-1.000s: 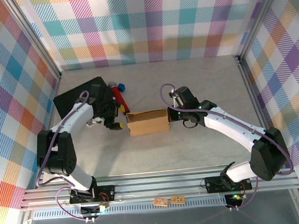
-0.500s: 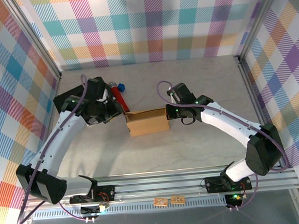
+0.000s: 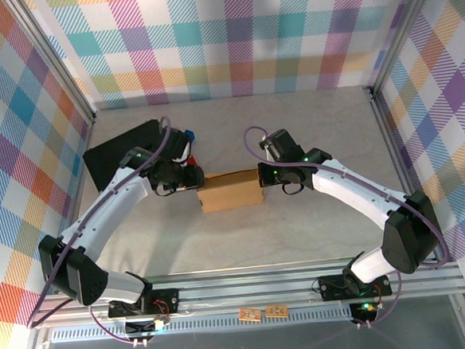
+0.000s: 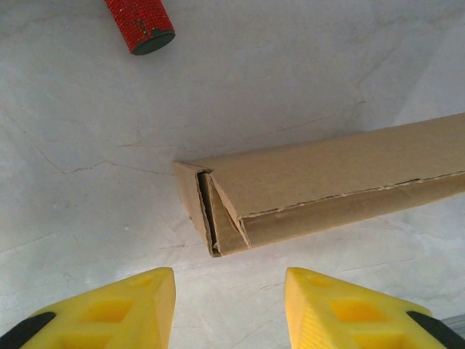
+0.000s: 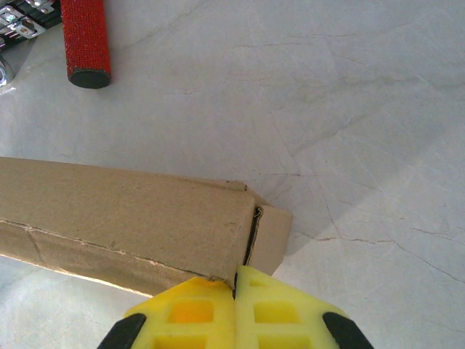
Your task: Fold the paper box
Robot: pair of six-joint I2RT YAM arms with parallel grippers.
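Two grippers are flanking the paper box (image 3: 230, 192) mid-frame. Empty, the left gripper (image 4: 227, 291) is gaping; the right gripper (image 5: 235, 282) is sitting closed at its corner.

Matt corrugated cardboard paper box (image 3: 230, 192), rough glittery red cylinder (image 4: 139, 24), smooth table (image 4: 327, 58)

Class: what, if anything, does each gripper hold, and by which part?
Left gripper: open, holds nothing. Right gripper: shut against the paper box's right end; whether it pinches cardboard cannot be told.
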